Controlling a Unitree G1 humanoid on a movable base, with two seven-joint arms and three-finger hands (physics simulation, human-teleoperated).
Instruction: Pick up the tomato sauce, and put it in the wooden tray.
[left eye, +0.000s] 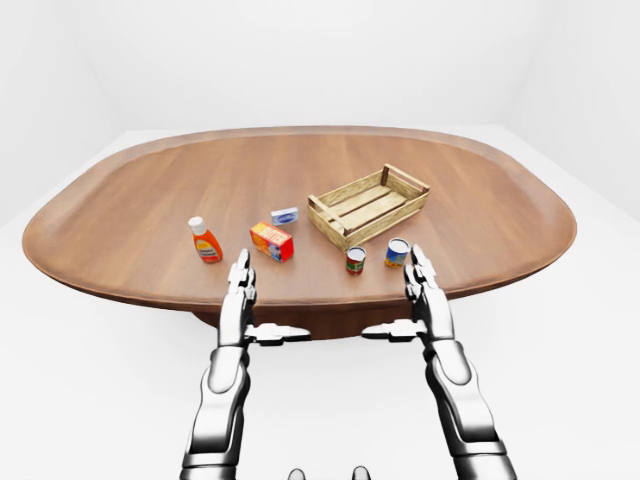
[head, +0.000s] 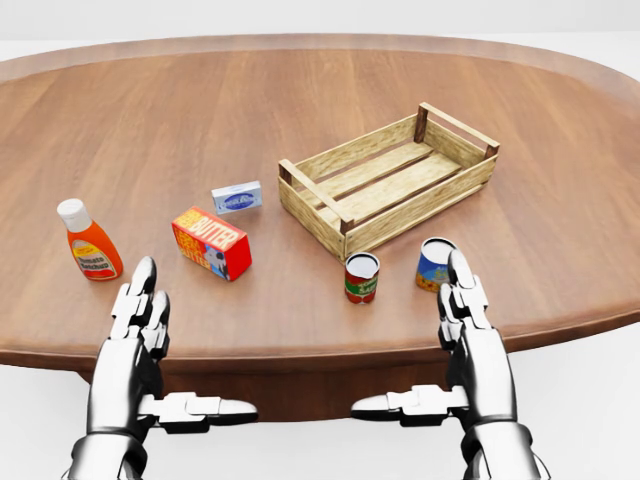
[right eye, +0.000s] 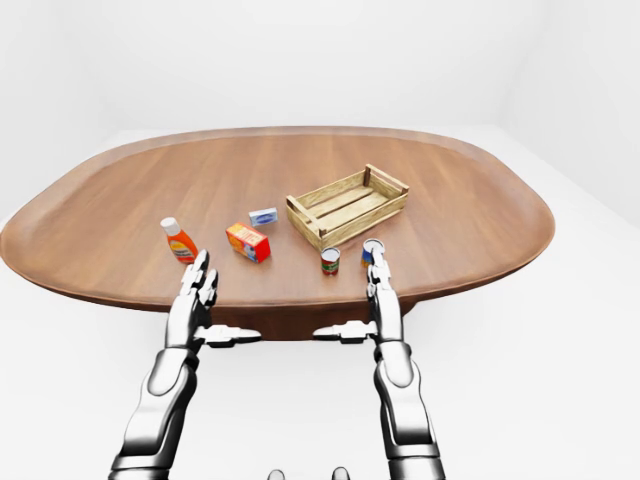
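Note:
The tomato sauce, a small red-and-green can (head: 361, 277), stands upright on the oval wooden table (head: 200, 120), just below the near corner of the wooden tray (head: 388, 180). The tray is a slatted crate with nothing in it. My right hand (head: 468, 325) hovers at the table's bottom edge, open, fingers straight and thumb pointing left; the can is up and to its left, untouched. At the same edge on the left, my left hand (head: 140, 325) is open too, below a red-and-yellow box.
A blue-labelled can (head: 435, 263) stands right above my right fingertips. An orange sauce bottle with a white cap (head: 89, 241), a red-and-yellow box (head: 211, 242) and a small blue-white box (head: 237, 197) sit left of the tray. White floor surrounds the table.

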